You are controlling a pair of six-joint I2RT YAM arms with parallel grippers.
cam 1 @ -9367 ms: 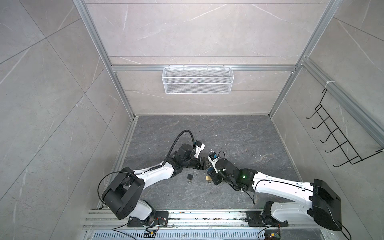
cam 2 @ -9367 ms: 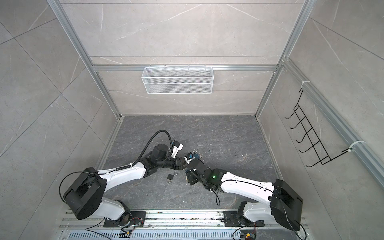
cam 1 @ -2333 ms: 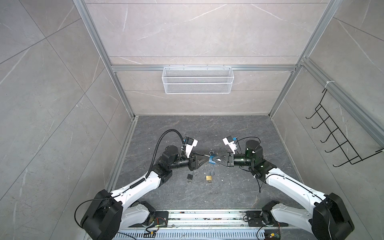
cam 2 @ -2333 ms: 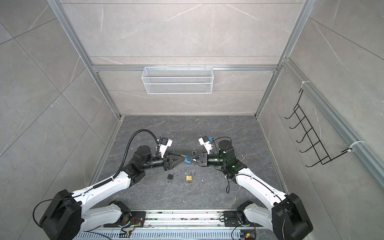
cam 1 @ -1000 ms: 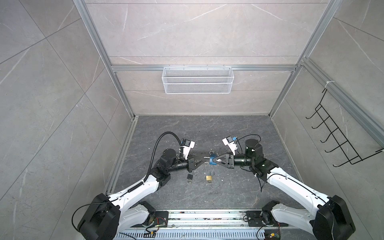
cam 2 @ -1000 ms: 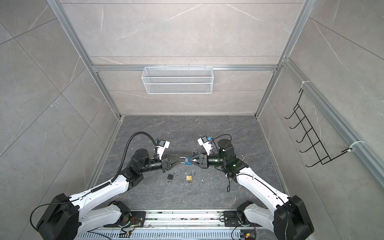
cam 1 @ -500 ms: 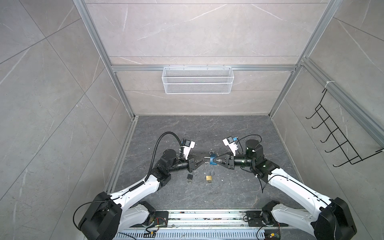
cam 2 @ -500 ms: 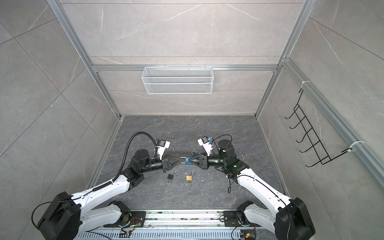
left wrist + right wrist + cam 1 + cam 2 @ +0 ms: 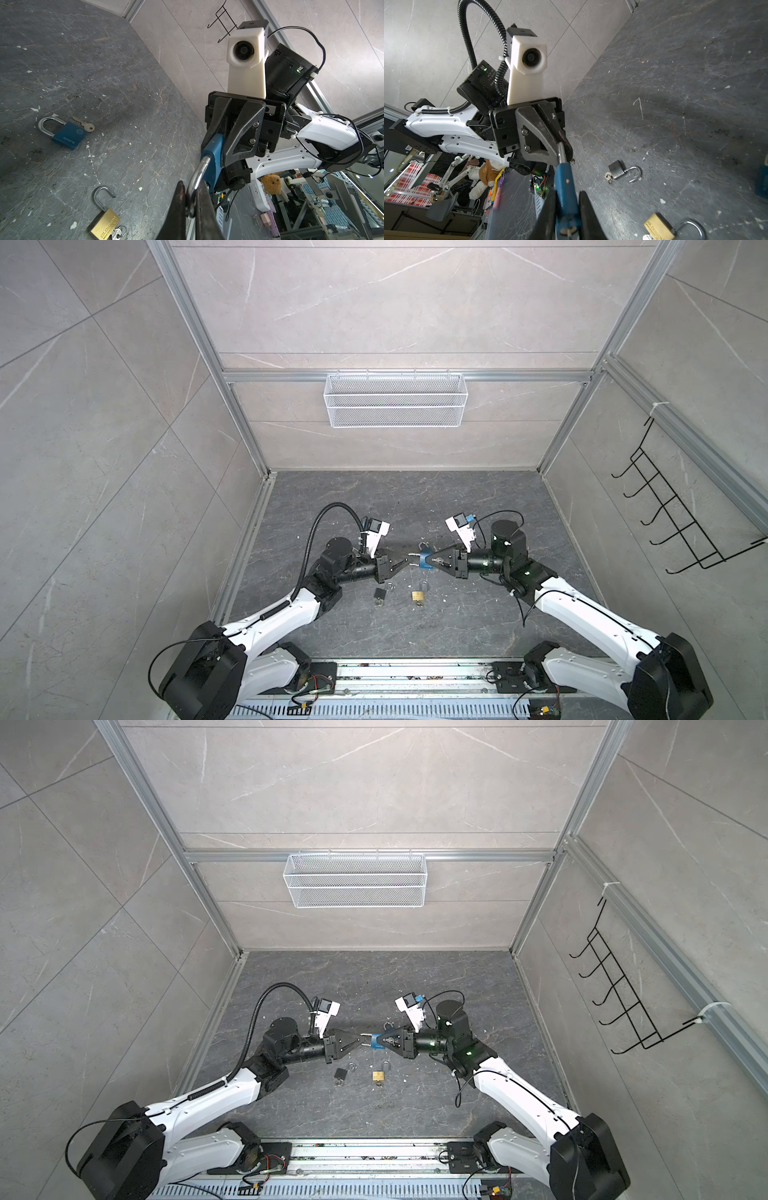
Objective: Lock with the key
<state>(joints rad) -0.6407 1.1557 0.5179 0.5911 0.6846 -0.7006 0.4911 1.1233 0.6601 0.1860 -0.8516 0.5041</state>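
Note:
In both top views a blue padlock (image 9: 424, 562) (image 9: 377, 1042) hangs in the air between my two grippers, above the dark floor. My right gripper (image 9: 432, 562) (image 9: 568, 194) is shut on its blue body (image 9: 565, 187). A small pale metal piece shows at the base of the body, between the right fingers. My left gripper (image 9: 409, 563) (image 9: 192, 185) is shut on its silver shackle (image 9: 197, 176). I cannot tell whether the shackle is pushed home. A loose silver key (image 9: 84, 125) lies on the floor.
A second blue padlock (image 9: 67, 135) lies beside the loose key. An open brass padlock (image 9: 418, 595) (image 9: 104, 225) and an open black padlock (image 9: 379, 594) (image 9: 617, 172), each with a key in it, lie below the grippers. A wire basket (image 9: 395, 400) hangs on the back wall and a hook rack (image 9: 681, 514) on the right wall.
Nine seconds ago both grippers were low among the padlocks on the floor. Now they hold the blue padlock up between them. Nothing has visibly moved over the last second.

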